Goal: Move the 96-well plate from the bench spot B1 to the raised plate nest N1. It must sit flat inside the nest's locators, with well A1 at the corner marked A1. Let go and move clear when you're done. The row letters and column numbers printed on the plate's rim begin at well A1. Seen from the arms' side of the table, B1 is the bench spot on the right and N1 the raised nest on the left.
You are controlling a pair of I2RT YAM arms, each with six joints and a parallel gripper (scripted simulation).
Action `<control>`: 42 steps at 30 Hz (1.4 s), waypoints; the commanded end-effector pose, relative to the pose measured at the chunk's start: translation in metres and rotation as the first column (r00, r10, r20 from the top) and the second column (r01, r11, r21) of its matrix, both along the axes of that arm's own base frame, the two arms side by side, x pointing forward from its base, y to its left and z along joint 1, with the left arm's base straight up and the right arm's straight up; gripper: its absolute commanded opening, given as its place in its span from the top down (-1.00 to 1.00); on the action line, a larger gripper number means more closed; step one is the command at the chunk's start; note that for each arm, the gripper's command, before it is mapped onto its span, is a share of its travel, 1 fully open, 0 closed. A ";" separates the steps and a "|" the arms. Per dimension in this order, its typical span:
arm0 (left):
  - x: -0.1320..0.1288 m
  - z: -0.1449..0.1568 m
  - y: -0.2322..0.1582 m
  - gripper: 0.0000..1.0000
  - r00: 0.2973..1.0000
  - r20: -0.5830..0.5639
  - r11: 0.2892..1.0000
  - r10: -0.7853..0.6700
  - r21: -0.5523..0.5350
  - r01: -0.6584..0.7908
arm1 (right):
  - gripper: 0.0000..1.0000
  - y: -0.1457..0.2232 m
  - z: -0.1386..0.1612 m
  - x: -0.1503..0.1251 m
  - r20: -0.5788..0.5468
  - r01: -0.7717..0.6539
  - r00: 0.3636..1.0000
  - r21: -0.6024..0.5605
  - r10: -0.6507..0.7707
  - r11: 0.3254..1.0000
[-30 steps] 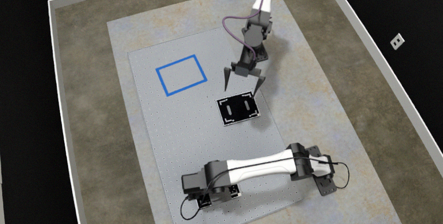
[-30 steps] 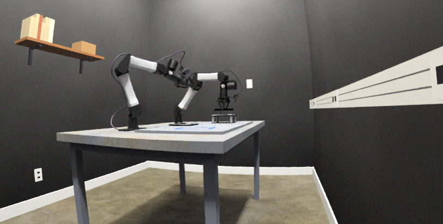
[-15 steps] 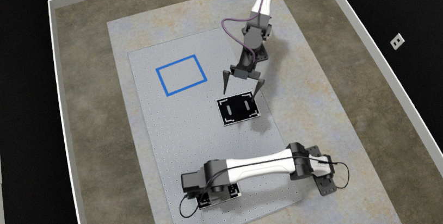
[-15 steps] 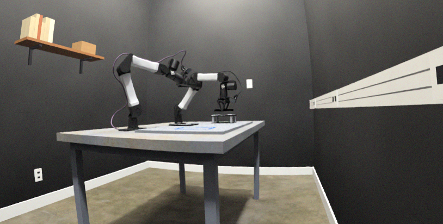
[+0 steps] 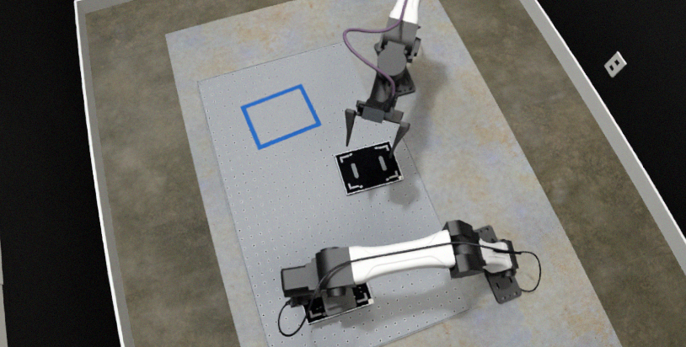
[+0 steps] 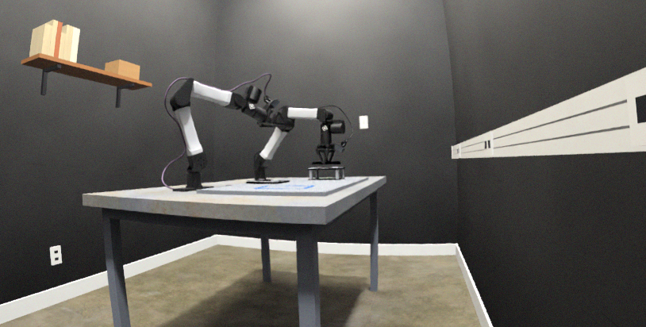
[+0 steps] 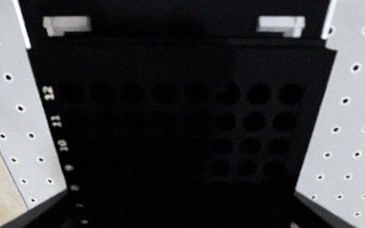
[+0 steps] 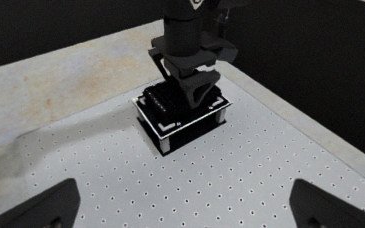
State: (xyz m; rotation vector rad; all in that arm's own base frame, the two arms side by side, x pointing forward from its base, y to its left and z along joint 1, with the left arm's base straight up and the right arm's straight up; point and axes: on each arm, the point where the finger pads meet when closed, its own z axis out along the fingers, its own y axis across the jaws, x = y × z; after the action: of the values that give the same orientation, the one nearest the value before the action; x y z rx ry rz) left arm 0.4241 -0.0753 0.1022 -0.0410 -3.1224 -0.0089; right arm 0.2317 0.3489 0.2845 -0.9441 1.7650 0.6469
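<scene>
Numbers 12 through 7 label the plate (image 7: 180,130).

Black well plate's rim (image 7: 60,135): column numbers 12, 11, 10, 9, 8, 7 readable down one side; 12 nearest the white locators (image 7: 67,24) (image 8: 167,126).

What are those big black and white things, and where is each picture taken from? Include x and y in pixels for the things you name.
They're two robot arms. One picture looks down from above, one looks across the room, and two come from cameras on the arms' wrists. On the table are a gray board with tiny holes, a blue outline (image 5: 289,136) (image 6: 311,186), a flat black bench spot and a raised nest (image 5: 367,302) (image 6: 310,174) (image 7: 70,24) (image 8: 164,144). The left gripper (image 5: 338,302) (image 6: 325,160) (image 7: 180,193) (image 8: 181,94) holds a black plate (image 5: 318,304) (image 6: 325,163) (image 7: 180,125) (image 8: 160,100) over the nest. The right gripper (image 5: 369,150) (image 6: 279,124) (image 8: 184,189) is open and empty.
</scene>
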 end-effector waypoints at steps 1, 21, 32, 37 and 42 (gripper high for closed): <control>0.007 0.018 0.005 -0.61 0.997 0.080 1.000 0.007 -0.014 -0.006 | -1.00 0.004 0.017 0.000 0.029 -0.003 1.000 0.028 0.002 1.000; 0.003 -0.021 -0.001 -0.61 1.000 0.027 1.000 0.006 -0.005 -0.006 | -1.00 0.004 0.017 0.000 0.029 -0.003 1.000 0.028 0.002 1.000; 0.002 -0.018 0.003 -1.00 1.000 0.010 1.000 0.001 0.000 -0.001 | -1.00 0.004 0.017 0.000 0.029 -0.003 1.000 0.028 0.002 1.000; 0.003 -0.003 0.003 -1.00 1.000 0.000 1.000 0.002 0.002 -0.002 | -1.00 0.004 0.017 0.000 0.029 -0.003 1.000 0.028 0.002 1.000; 0.004 0.006 0.003 -1.00 1.000 0.022 1.000 0.002 -0.003 -0.002 | -1.00 0.004 0.017 0.000 0.029 -0.003 1.000 0.028 0.002 1.000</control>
State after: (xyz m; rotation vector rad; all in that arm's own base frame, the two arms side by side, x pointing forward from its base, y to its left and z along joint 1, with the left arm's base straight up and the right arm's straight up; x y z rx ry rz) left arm 0.4273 -0.0734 0.0943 -0.0350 -3.1302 -0.0092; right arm 0.2317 0.3490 0.2846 -0.9439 1.7646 0.6470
